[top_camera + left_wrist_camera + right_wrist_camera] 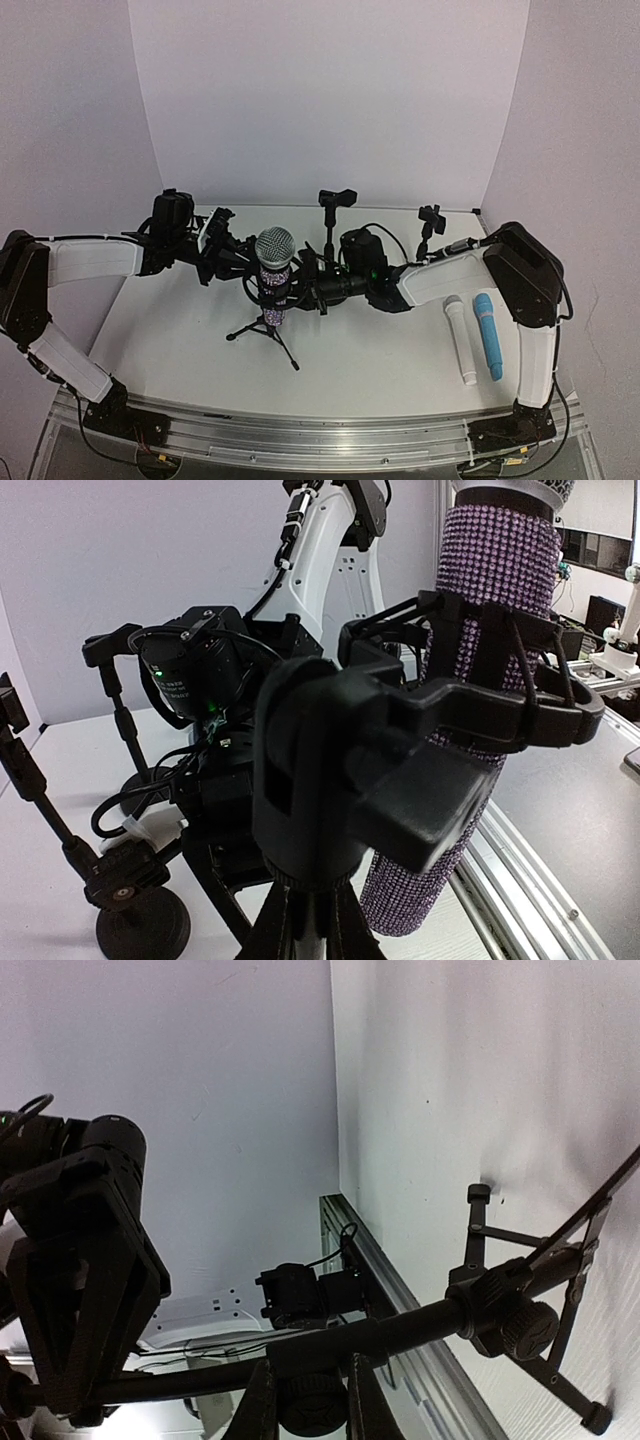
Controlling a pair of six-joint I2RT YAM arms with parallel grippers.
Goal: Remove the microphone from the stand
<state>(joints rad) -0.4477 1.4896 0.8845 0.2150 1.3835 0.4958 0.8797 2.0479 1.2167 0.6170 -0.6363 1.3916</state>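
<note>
Above the table [380, 350], the left gripper [236, 262] sits pinched shut on the mic clip. The microphone [274, 272], purple rhinestone body under a silver mesh head, stands upright in its cradle. The right gripper [308, 1385] clamps the stand's stem.

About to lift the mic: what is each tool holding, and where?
Right tool: shut on the tripod stand, mid-pole. Left tool: shut on the black mic clip, at its rear body, not on the purple microphone.
</note>
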